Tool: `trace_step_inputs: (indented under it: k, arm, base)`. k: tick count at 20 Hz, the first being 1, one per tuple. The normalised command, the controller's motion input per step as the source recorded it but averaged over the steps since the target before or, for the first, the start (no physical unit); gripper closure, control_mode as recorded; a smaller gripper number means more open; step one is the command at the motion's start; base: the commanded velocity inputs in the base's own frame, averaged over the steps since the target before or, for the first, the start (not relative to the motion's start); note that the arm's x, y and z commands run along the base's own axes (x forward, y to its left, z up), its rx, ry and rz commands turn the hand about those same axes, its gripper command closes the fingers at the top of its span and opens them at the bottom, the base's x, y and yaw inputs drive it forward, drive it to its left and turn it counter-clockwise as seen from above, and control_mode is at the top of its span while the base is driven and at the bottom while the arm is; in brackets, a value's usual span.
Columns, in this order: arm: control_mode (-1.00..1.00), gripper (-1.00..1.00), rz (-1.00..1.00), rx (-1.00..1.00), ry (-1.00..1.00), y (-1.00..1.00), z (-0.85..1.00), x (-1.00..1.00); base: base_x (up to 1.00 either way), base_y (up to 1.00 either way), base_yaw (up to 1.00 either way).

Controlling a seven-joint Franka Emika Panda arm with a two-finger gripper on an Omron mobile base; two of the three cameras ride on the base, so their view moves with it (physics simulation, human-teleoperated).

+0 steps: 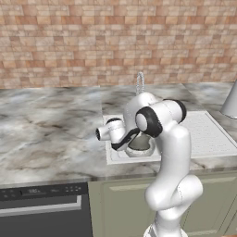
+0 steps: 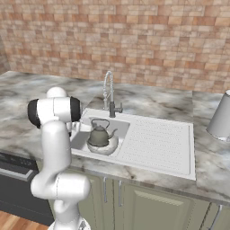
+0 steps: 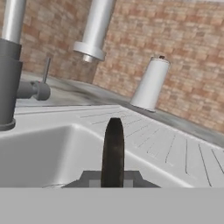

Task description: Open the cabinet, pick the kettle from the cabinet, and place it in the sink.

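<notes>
Kettle (image 2: 99, 134) in sink (image 2: 179, 168) basin, hand (image 3: 113, 153) pinching its handle, tap (image 2: 108, 95) just behind, pale cone-shaped object (image 2: 221, 117) on counter.

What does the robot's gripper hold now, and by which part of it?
The gripper is shut on the thin dark arched handle of the small dull-grey metal kettle, which stands in the light-grey sink basin.

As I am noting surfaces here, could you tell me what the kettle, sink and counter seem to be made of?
Kettle: dull grey metal, soft sheen. Sink: light grey, matte, perhaps composite or steel; ribbed drainboard. Counter: polished marble look, grey veining.
</notes>
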Motion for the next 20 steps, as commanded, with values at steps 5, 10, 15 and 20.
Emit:
trace_step_inputs:
  k: [5, 10, 15, 20]
  arm:
    - [-1.00, 1.00, 0.05, 0.03, -0.21, -0.07, -0.24, 0.01]
    - [-1.00, 1.00, 0.05, 0.05, -0.20, -0.14, -0.28, 0.00]
    - [-1.00, 1.00, 0.00, 0.08, -0.16, -0.11, -0.37, 0.00]
    - [-1.00, 1.00, 0.00, 0.10, -0.10, -0.06, -0.41, -0.01]
  base:
    - [0.00, 0.00, 0.00]
    - [0.00, 0.00, 0.00]
    - [0.00, 0.00, 0.00]
    - [0.00, 0.00, 0.00]
